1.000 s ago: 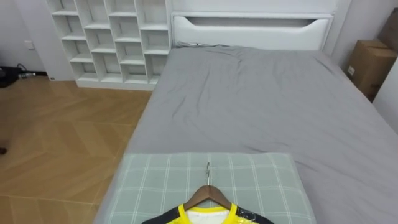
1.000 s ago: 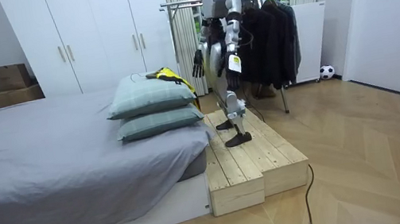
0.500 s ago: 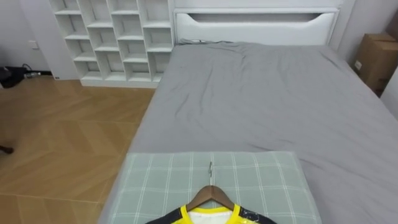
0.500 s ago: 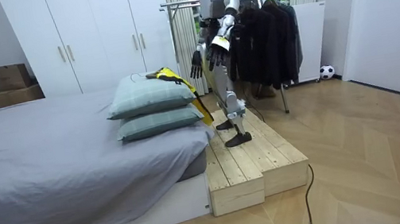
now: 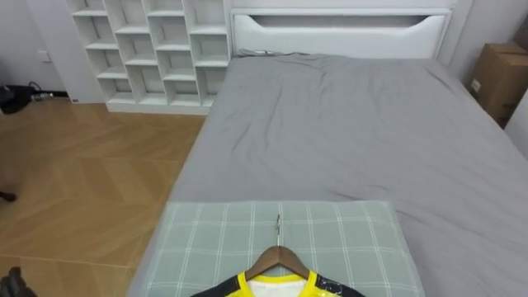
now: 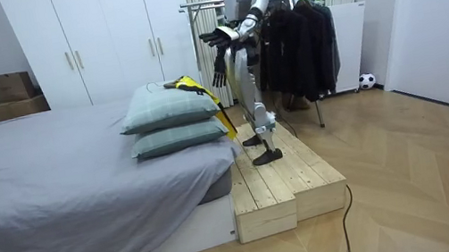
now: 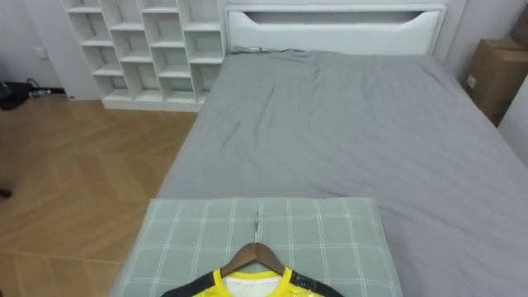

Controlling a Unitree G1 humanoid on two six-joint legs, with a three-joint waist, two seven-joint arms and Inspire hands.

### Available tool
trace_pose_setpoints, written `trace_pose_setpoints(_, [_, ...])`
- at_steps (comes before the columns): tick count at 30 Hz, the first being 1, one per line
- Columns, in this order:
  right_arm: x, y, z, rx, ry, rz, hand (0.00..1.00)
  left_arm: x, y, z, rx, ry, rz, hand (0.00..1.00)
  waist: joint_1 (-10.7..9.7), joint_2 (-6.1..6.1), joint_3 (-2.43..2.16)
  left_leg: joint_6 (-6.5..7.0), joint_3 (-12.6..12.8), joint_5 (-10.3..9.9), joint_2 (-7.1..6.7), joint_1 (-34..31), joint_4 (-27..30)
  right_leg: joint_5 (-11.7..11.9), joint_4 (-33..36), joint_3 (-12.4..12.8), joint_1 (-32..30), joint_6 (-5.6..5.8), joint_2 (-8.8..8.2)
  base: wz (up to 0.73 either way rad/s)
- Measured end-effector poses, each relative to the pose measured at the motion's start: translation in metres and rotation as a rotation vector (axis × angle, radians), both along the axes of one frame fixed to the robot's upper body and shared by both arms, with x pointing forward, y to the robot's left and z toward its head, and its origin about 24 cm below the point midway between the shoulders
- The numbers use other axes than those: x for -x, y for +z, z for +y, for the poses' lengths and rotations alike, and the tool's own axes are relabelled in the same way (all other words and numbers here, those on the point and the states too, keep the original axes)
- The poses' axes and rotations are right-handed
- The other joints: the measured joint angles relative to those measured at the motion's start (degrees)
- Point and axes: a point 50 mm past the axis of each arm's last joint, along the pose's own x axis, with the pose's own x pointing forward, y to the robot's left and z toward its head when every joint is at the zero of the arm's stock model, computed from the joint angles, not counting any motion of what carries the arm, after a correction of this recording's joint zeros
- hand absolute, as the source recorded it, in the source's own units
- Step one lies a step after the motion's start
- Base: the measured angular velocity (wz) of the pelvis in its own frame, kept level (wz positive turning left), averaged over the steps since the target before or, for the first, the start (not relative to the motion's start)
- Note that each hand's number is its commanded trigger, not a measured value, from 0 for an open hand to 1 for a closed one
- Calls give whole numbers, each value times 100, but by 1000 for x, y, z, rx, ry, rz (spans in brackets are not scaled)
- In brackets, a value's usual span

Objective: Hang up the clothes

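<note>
A yellow and black shirt (image 5: 276, 287) on a wooden hanger (image 5: 278, 257) lies on top of stacked green checked pillows (image 5: 206, 239) at the foot of the bed, right below me. In the room view the shirt (image 6: 198, 87) hangs over the pillows' edge. I stand on a wooden platform (image 6: 283, 180) facing the bed. My left hand (image 6: 214, 38) is held out in front at chest height, open, above and apart from the shirt. My right hand (image 6: 218, 76) hangs lower beside the pillows, fingers relaxed.
A grey bed (image 5: 355, 124) stretches ahead to a white headboard. White cube shelves (image 5: 148, 49) stand at the far left, a cardboard box (image 5: 495, 78) at the right. Behind me a clothes rail (image 6: 205, 4) holds dark garments (image 6: 297, 42).
My left arm has risen from my side and now reaches forward at chest height. The shirt and hanger lie as before.
</note>
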Motion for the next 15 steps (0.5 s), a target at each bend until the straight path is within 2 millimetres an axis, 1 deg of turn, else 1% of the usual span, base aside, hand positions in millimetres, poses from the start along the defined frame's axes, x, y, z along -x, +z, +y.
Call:
trace_pose_setpoints(1, [0,0,0,0,-1,1,0,-2,2,-1,-13,-15,-8,0,-10,-13,-5,-2,-9,2,0,-8,2,0,0,-1,-7,0,0,0])
trace_pose_setpoints(3, [2,0,-1,2,-4,5,0,-11,13,-4,-67,-67,-48,0,-23,-21,-20,-3,17,3,0,24,0,0,1,8,12,0,1,0])
trace_pose_setpoints(6, [2,0,-1,-4,2,3,0,-19,23,-8,-144,-135,-72,0,-60,-31,-23,-2,28,3,0,29,2,0,1,12,24,0,0,0])
trace_pose_setpoints(11, [0,0,-1,-6,2,-1,0,-23,22,-20,-228,-247,-36,0,-138,-33,-19,-2,27,3,3,22,5,0,1,4,31,0,-2,0])
trace_pose_setpoints(15, [-1,0,-1,-5,7,-3,0,-26,19,-33,-255,-325,-13,0,-216,-41,-15,-2,31,3,5,15,-1,0,1,8,23,0,-2,0])
